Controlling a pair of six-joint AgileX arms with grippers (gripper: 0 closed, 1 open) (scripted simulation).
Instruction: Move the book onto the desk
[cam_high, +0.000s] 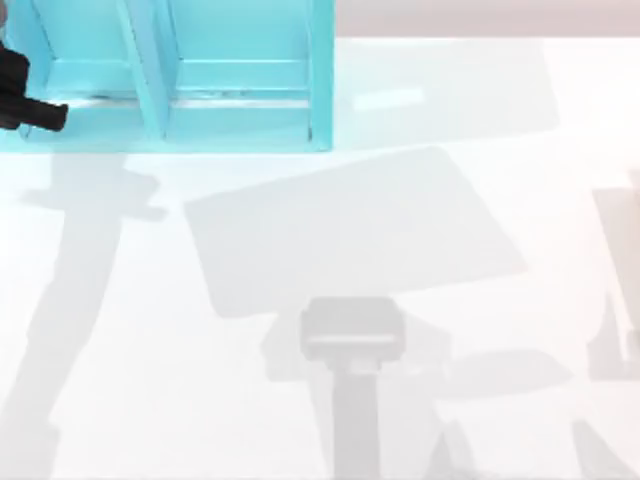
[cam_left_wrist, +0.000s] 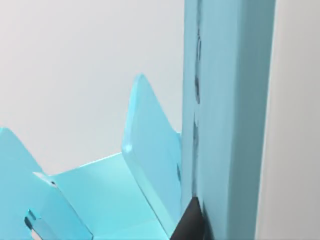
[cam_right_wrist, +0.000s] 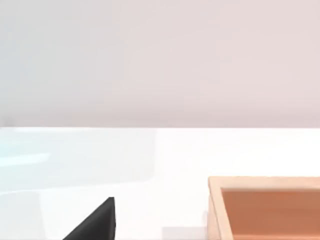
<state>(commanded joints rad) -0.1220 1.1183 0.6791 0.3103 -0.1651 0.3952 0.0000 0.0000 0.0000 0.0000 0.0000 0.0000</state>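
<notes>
The desk (cam_high: 420, 400) is the broad glossy white surface across the top view. At its back left stands the teal compartmented shelf (cam_high: 240, 120). My left gripper (cam_high: 35, 112) is a black shape at the far left, at the front of the shelf's left compartment. In the left wrist view one black fingertip (cam_left_wrist: 191, 222) lies against a tall upright teal slab (cam_left_wrist: 230, 125) with dark marks along one edge. I cannot tell whether that slab is the book or a shelf wall. Shelf dividers (cam_left_wrist: 150, 160) stand beside it. A black fingertip (cam_right_wrist: 97, 220) of my right gripper hangs above the desk (cam_right_wrist: 150, 160).
A low wooden open box (cam_right_wrist: 265, 205) sits on the desk near the right gripper. Grey shadows lie across the middle and right of the desk, among them a large rectangular one (cam_high: 350, 230). The desk meets a pale wall at the back.
</notes>
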